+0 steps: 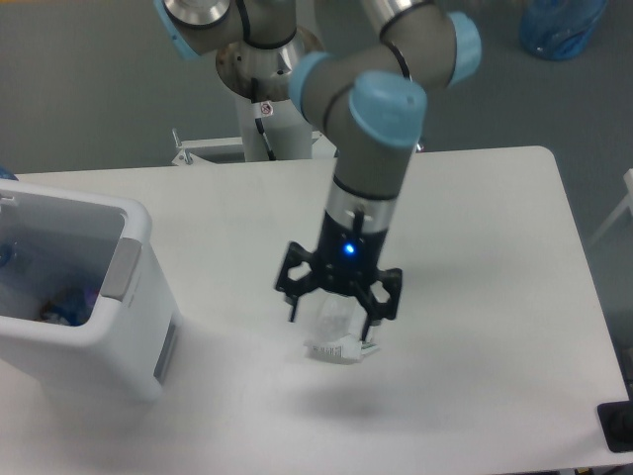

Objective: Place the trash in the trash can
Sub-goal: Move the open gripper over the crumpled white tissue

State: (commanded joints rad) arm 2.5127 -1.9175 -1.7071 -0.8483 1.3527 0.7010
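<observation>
White table (495,247) with rounded corners, surface plain. Grey floor (89,89) visible beyond the far edge; a blue translucent bag-like object (562,25) sits on it at the upper right, partly cut off by the frame. A small dark object (617,426) lies at the table's near right corner, and a white frame piece (625,203) shows at the right edge, neither identifiable.

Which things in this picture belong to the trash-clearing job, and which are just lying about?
Job:
- small crumpled clear-white plastic wrapper
- large white rectangular plastic bin
- black two-finger gripper, open above the wrapper

Lying about:
- blue plastic bag on the floor
- white table
</observation>
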